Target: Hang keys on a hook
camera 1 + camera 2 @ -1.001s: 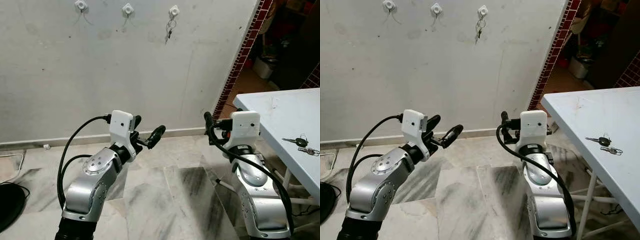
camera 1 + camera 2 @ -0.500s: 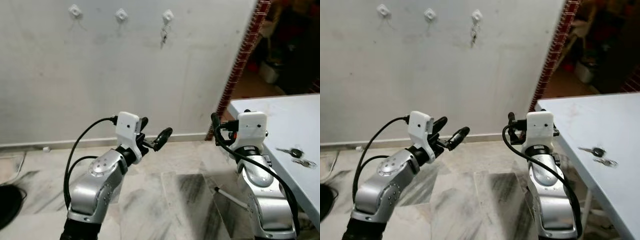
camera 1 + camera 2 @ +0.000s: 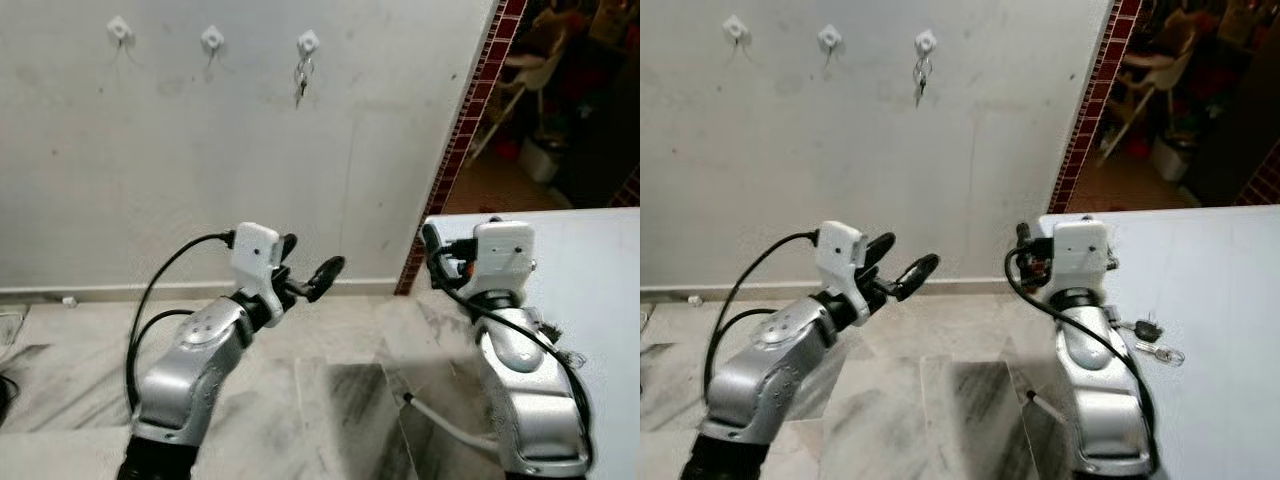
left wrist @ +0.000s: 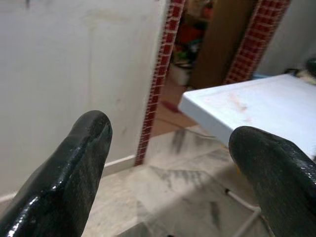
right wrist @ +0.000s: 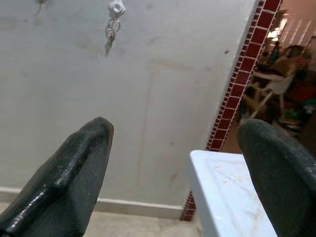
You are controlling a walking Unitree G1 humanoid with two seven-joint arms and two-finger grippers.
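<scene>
We stand facing a pale wall [image 3: 200, 180] with three white hooks in a row at about eleven o'clock of our view. The first hook [image 3: 119, 28] and the second hook [image 3: 212, 39] look bare, though thin marks below them are too faint to read. The third hook [image 3: 308, 42] already carries a bunch of keys [image 3: 300, 78] hanging straight down against the wall.

Our left gripper [image 3: 308, 268] is raised in front of us at roughly nine o'clock, its two black fingers [image 4: 69, 163] spread wide apart with nothing between them; its wrist view looks past them to the brick-red tiled wall edge [image 4: 158, 74] and a corner of the table.

Our right gripper [image 5: 173, 163] is up at about three o'clock, beside the near corner of the white table [image 3: 1220, 280]. Its fingers [image 5: 74, 168] are likewise spread wide and hold nothing; between them we see the wall, the hung keys and the table corner.

A second set of keys [image 3: 1150, 338] lies flat on the table at four o'clock, just beside our right forearm and apart from both grippers. The floor [image 3: 320, 400] below is grey-veined marble.
</scene>
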